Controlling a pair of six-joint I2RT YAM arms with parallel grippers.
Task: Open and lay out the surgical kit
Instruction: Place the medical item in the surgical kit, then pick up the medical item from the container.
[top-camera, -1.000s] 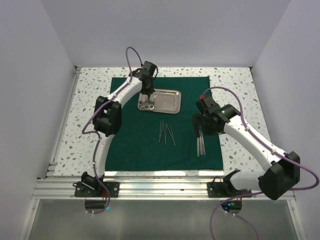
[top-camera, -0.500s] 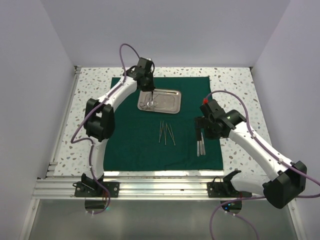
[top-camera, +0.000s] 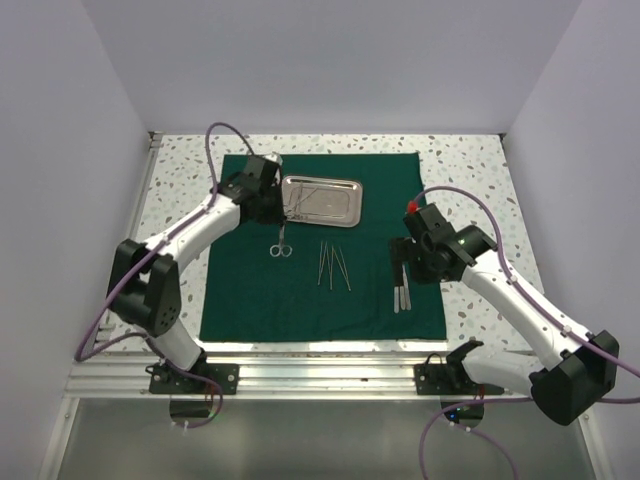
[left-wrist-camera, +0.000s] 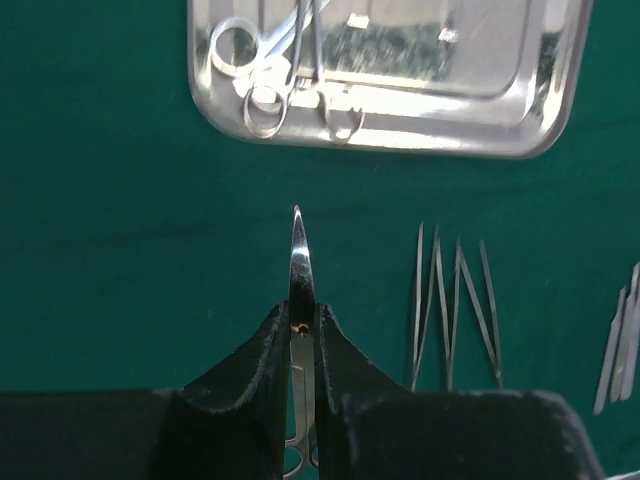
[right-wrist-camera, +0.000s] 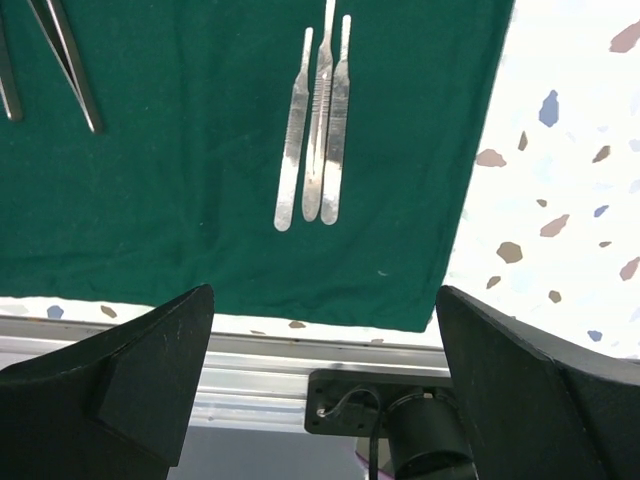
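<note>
The left arm has swung back from over the steel tray (top-camera: 354, 208) toward its own side, bringing a pair of scissors (left-wrist-camera: 298, 262) out with it. The left gripper (left-wrist-camera: 301, 325) is clamped on them near the pivot, with the slim blade pointing at the tray and the finger rings tucked underneath. Whether the scissors touch the green cloth (top-camera: 250, 290) I cannot tell.

The cloth lies spread flat on the speckled table (top-camera: 470, 170), with the tray near its far edge and more ring-handled instruments (left-wrist-camera: 270, 85) in it. Tweezers (top-camera: 333, 268) lie mid-cloth, and three flat handles (right-wrist-camera: 315, 150) lie side by side near the right edge. The right gripper (right-wrist-camera: 322, 300) hangs above those handles, its jaws wide apart and holding nothing.
</note>
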